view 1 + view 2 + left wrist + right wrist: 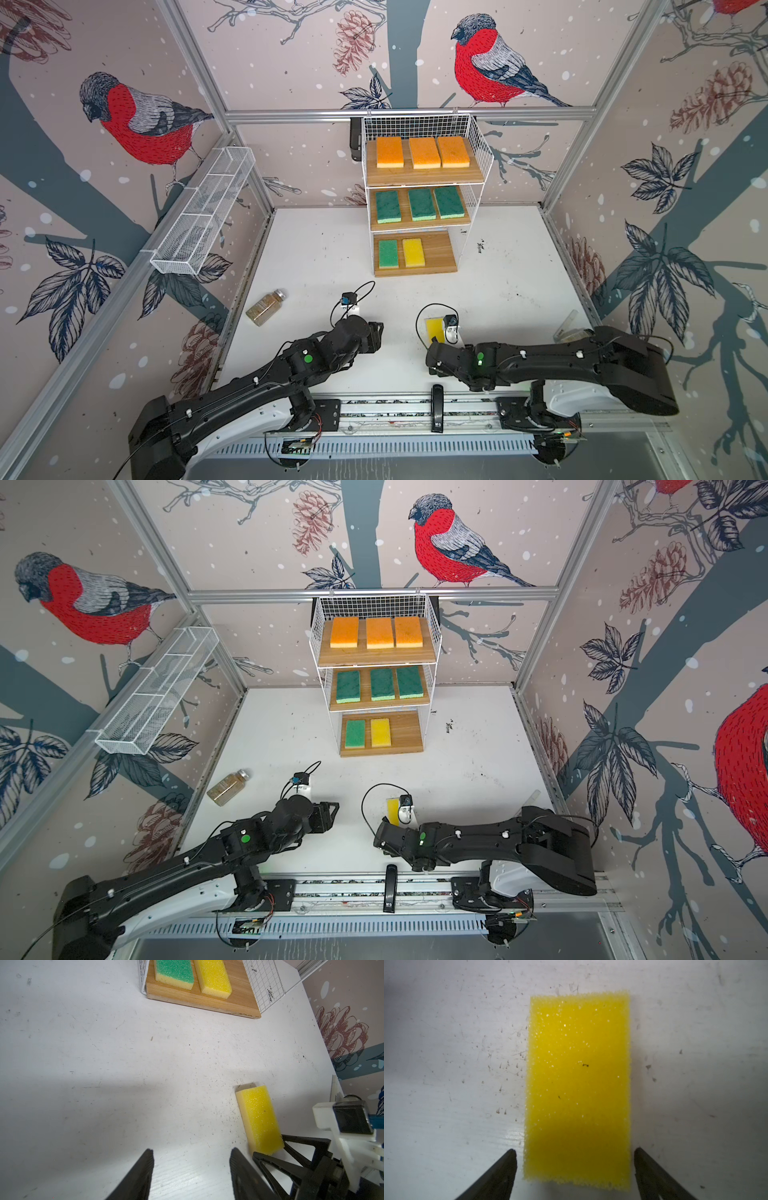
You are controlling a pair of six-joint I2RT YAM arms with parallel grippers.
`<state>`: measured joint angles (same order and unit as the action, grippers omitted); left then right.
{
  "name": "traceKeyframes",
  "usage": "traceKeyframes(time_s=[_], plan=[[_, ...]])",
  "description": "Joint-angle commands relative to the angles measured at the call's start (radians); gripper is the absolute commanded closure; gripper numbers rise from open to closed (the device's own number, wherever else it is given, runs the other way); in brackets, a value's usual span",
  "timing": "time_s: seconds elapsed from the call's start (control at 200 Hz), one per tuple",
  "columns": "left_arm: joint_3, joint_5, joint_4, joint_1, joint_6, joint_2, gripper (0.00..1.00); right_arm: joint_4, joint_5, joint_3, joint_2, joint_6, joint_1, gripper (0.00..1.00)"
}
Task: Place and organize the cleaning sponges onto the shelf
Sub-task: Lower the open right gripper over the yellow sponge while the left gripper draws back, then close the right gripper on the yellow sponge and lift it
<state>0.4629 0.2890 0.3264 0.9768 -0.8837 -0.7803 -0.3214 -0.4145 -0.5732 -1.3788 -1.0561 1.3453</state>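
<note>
Watching the near end, I am seeing my right fingers (pixel 498 1178) standing wide open astride the loose yellow sponge (pixel 577 1084), which is lying flat on the desk (pixel 104 1064). My left fingers (pixel 141 1178) are hanging partly open, holding nothing. Farther back, the shelf (pixel 440 253) is carrying eight sponges (pixel 422 203) in three tidy rows.

Orange sponges (pixel 424 152) three, green sponges (pixel 422 203) four, yellow sponges (pixel 413 252) two.
</note>
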Motion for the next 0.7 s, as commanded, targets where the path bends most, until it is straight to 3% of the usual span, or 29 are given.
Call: traceKeyframes(time_s=[0.0, 0.695], plan=[[0.0, 0.002, 0.009, -0.003, 0.002, -0.002, 0.4, -0.004, -0.026, -0.018, -0.023, 0.027, 0.002, 0.12], [0.012, -0.002, 0.002, -0.008, -0.004, -0.028, 0.39, -0.094, -0.089, -0.065, -0.094, -0.022, -0.001, 0.22]])
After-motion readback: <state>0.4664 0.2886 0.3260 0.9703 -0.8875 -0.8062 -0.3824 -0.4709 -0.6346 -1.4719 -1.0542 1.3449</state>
